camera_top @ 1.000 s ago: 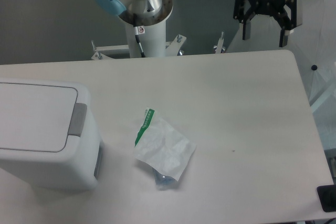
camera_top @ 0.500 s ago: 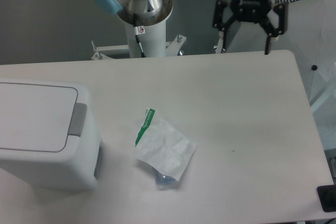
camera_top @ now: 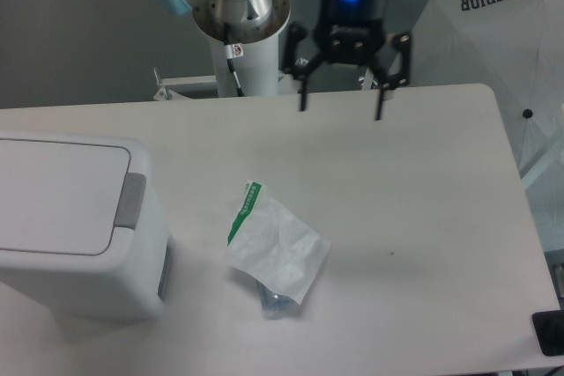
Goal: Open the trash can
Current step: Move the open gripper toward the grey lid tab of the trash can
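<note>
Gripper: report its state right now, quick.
Gripper: open, fingers spread wide, holding nothing, above the table's far edge.

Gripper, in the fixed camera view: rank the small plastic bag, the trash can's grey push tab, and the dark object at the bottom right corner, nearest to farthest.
From the open gripper:
1. Small plastic bag, table centre.
2. Grey push tab, on the trash can at left.
3. Dark object, bottom right corner.

Trash can (camera_top: 75, 235): white boxy bin, rounded corners, upright at worktop left edge. Flat lid closed; grey push tab on right edge.
</note>
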You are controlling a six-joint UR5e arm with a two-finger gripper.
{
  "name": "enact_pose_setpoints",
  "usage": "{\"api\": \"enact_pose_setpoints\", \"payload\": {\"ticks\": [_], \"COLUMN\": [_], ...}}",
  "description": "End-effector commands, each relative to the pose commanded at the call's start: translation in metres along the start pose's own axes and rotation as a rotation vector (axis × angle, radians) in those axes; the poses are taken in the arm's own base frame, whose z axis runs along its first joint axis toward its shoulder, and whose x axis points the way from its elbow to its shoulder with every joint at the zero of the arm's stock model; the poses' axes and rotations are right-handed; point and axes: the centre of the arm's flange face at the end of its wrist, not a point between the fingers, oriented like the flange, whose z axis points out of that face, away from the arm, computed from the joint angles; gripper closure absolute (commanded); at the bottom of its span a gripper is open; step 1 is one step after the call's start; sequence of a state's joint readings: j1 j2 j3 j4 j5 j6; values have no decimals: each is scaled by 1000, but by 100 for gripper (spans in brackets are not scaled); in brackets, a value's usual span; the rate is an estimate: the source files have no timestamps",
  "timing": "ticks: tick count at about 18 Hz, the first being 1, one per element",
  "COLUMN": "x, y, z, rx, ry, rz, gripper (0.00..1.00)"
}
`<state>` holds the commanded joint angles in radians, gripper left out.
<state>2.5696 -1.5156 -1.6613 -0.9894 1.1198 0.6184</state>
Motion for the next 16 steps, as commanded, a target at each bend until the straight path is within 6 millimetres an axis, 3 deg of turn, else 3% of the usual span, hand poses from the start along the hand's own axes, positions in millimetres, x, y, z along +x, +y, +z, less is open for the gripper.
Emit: {"api": "enact_pose_setpoints", "payload": {"ticks": [7,16], "x": [61,97], "y": [-24,-31], "z": [44,78], "rx": [11,4], "ry": [85,134], "rz": [-82,-79], "gripper": [0,0]}}
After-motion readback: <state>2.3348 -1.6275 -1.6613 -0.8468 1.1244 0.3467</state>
